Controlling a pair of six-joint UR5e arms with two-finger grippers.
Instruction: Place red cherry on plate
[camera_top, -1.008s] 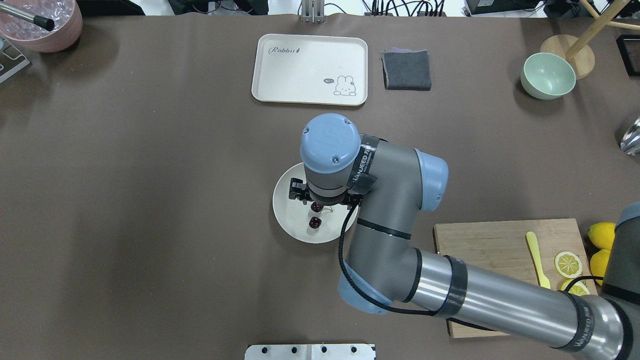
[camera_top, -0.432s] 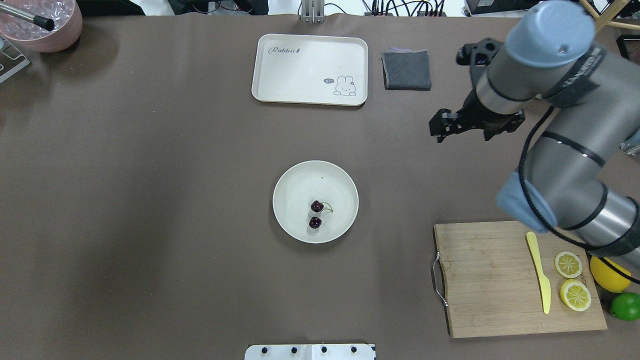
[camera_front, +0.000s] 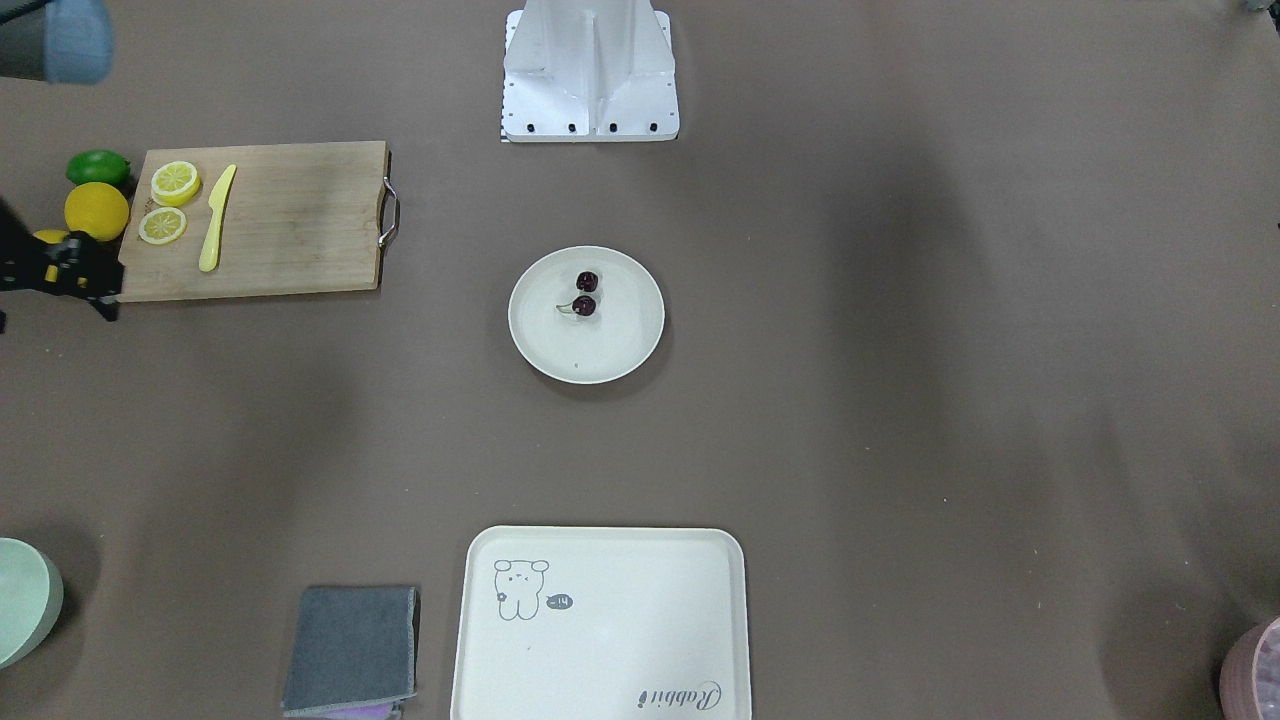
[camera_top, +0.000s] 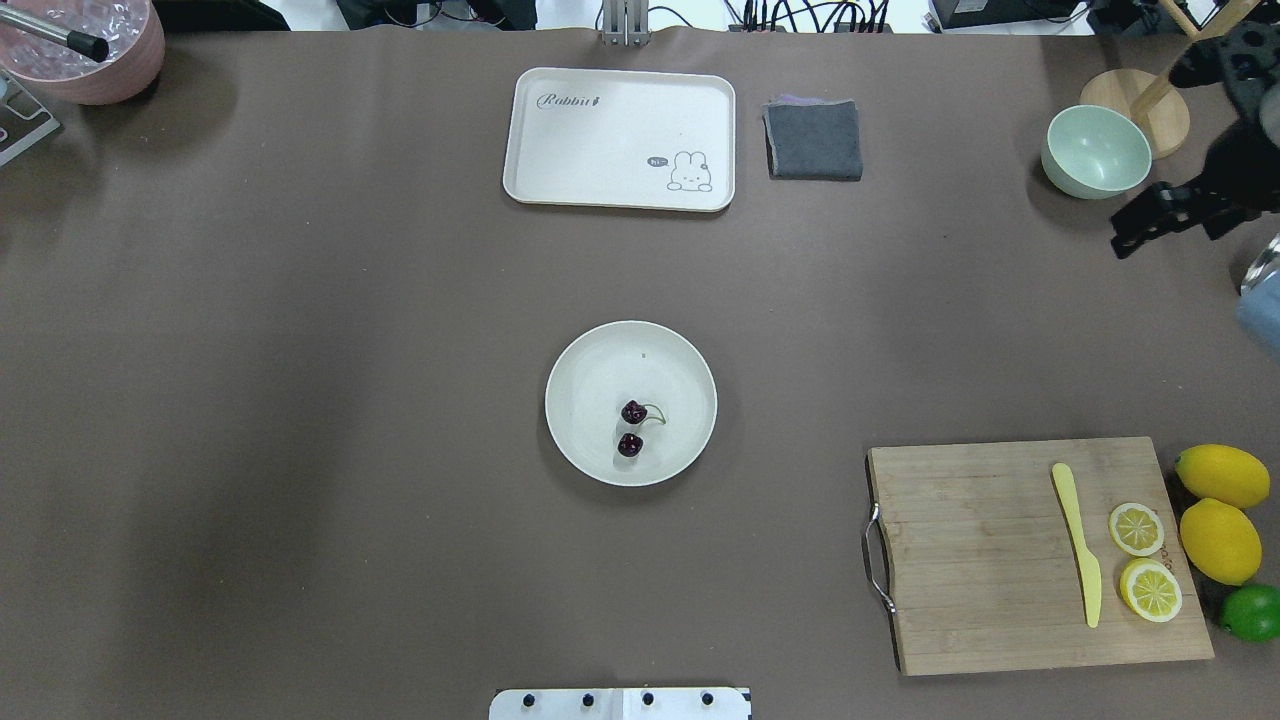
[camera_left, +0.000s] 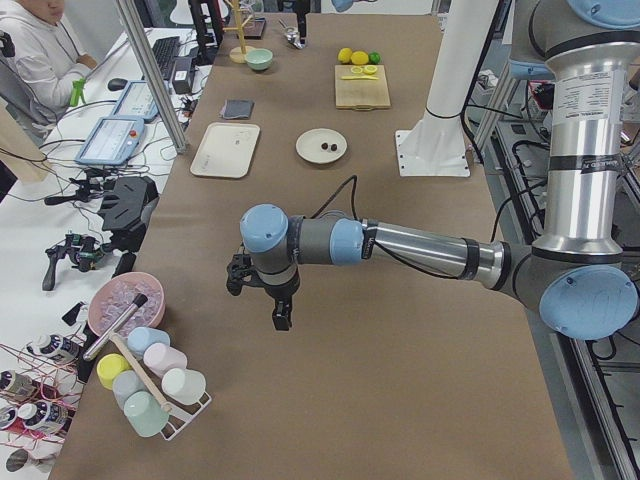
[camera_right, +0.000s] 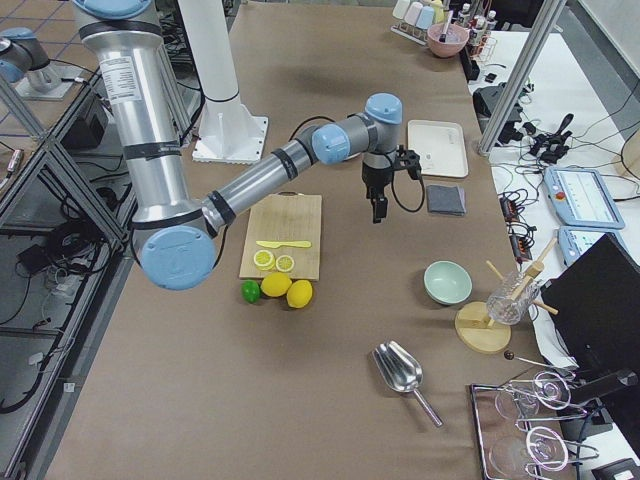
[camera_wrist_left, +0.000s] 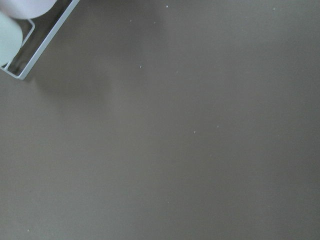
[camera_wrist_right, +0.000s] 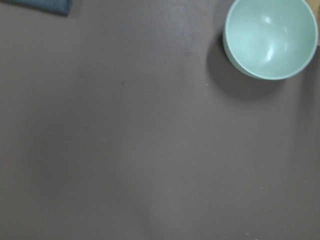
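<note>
The red cherry (camera_top: 631, 428), two dark glossy fruits on a thin green stem, lies on the round cream plate (camera_top: 600, 370) at the table's middle. It also shows in the front view as the cherry (camera_front: 585, 292) on the plate (camera_front: 600, 350). My right gripper (camera_top: 1185, 215) is far off at the table's right edge beside the green bowl, open and empty, and reappears at the front view's left edge (camera_front: 50, 285). My left gripper (camera_left: 265, 295) hangs over bare table far from the plate (camera_left: 321, 146); I cannot tell whether it is open or shut.
A cream rabbit tray (camera_top: 620, 138) and grey cloth (camera_top: 813, 140) lie at the back. A pale green bowl (camera_top: 1095, 150) stands back right. The cutting board (camera_top: 1030, 555) holds a yellow knife and lemon slices, with lemons and a lime beside it. A pink bowl (camera_top: 85, 50) sits back left.
My right arm has pulled away from above the plate, first back and right, then out to the table's right edge. The cherry stays on the plate, unmoved.
</note>
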